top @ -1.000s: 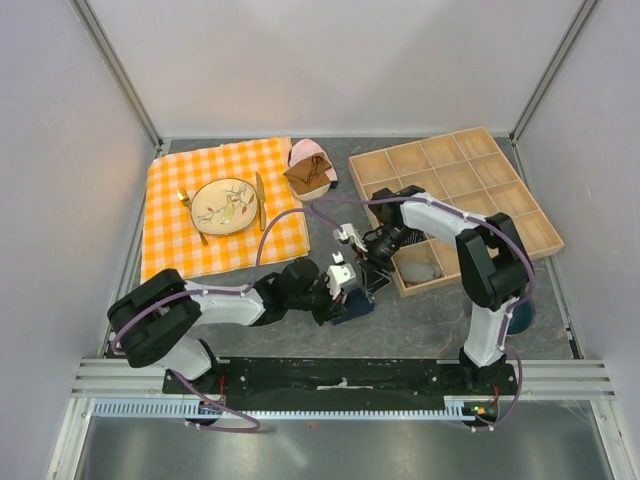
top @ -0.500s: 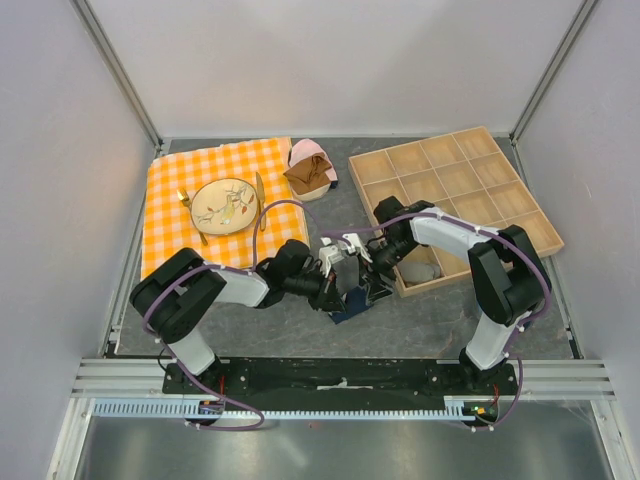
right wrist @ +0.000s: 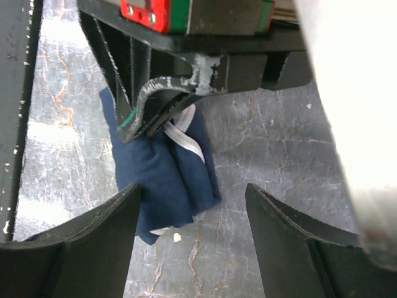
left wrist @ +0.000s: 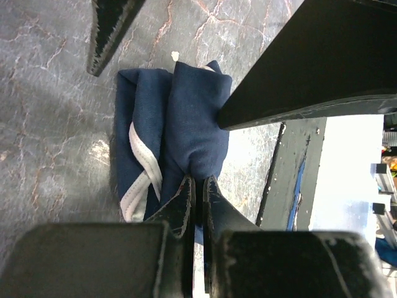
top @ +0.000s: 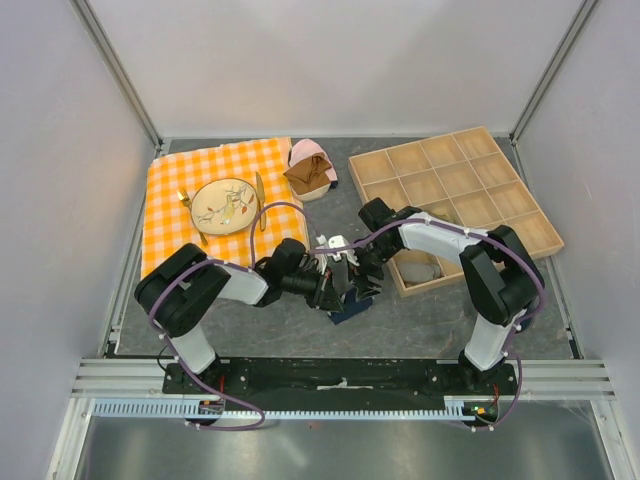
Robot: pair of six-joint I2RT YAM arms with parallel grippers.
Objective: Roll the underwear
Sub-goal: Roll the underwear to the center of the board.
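Note:
The underwear (left wrist: 180,118) is a small navy-blue bundle with white trim, folded over on the grey table. It also shows in the right wrist view (right wrist: 164,180) and in the top view (top: 352,302). My left gripper (left wrist: 198,185) is shut, pinching the near edge of the underwear; in the top view it (top: 334,290) sits just left of the cloth. My right gripper (right wrist: 191,192) is open, its fingers spread wide over the cloth's end and holding nothing; in the top view it (top: 361,277) is just right of the left one.
A wooden compartment tray (top: 470,190) stands at the right with a grey cloth (top: 420,268) in a near cell. An orange checked cloth (top: 175,230) with a plate (top: 225,203) lies at the left. Brown and pink garments (top: 310,170) lie behind.
My right gripper has opened wider over the underwear. My left gripper has hardly moved, still pinching the cloth, which lies about where it was.

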